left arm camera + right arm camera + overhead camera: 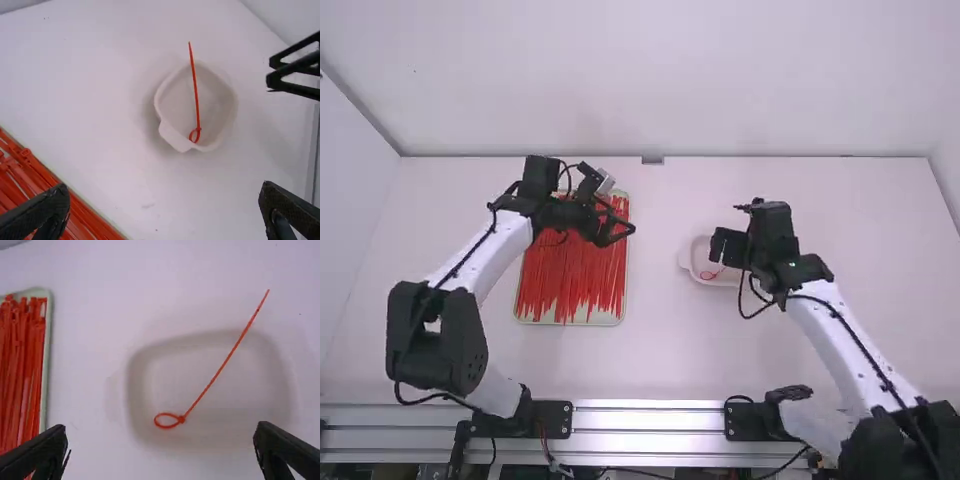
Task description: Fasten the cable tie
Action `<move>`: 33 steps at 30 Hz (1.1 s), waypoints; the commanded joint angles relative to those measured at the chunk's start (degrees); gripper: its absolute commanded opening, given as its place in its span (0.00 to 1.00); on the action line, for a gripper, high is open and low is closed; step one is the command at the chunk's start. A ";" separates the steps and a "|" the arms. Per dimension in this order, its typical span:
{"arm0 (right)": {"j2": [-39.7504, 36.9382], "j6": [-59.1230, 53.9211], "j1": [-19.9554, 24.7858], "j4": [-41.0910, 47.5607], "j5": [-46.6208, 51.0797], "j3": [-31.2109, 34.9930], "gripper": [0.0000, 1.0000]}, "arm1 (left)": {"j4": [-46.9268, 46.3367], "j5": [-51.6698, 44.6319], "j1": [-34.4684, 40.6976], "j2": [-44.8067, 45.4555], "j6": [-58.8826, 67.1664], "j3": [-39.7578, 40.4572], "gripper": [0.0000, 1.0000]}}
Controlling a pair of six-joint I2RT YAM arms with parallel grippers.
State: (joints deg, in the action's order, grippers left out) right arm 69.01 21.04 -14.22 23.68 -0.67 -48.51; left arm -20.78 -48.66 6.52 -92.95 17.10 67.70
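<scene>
Tie [225, 355], loop closed, lies in the dish [160, 375] just below the right gripper [159, 440], whose jaws are wide and empty. The left gripper [164, 192] gapes likewise over spare ties [20, 165]. Light, springy and probably slick: pinch the tail.

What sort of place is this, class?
Likely a robotics lab bench: left arm and right arm on a rail, white table, tray of red cable ties, looped tie in a bowl.

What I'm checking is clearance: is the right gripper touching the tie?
Apart. In the right wrist view the right gripper is open, with a clear gap to the tie lying in the bowl.
</scene>
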 commanded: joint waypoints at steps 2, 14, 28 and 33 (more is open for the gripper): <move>-2.59 -1.56 1.19 -1.19 0.67 0.75 0.96 | 1.23 1.30 -1.43 2.39 -1.99 -0.86 0.96; -12.20 -11.18 10.80 -10.80 0.67 10.37 0.79 | 9.98 10.05 -6.52 11.14 -10.75 -9.61 0.81; -29.54 -21.04 14.22 -23.68 0.67 27.70 0.49 | 20.78 25.56 -6.52 26.65 -17.10 -25.12 0.54; -36.79 -21.04 14.22 -23.68 0.67 34.96 0.36 | 20.78 32.76 -6.52 33.85 -17.10 -32.32 0.41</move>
State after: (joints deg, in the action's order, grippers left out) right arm 34.06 0.47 0.16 0.14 -0.01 -15.46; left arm -0.08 -20.67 -0.14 -61.56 0.34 37.28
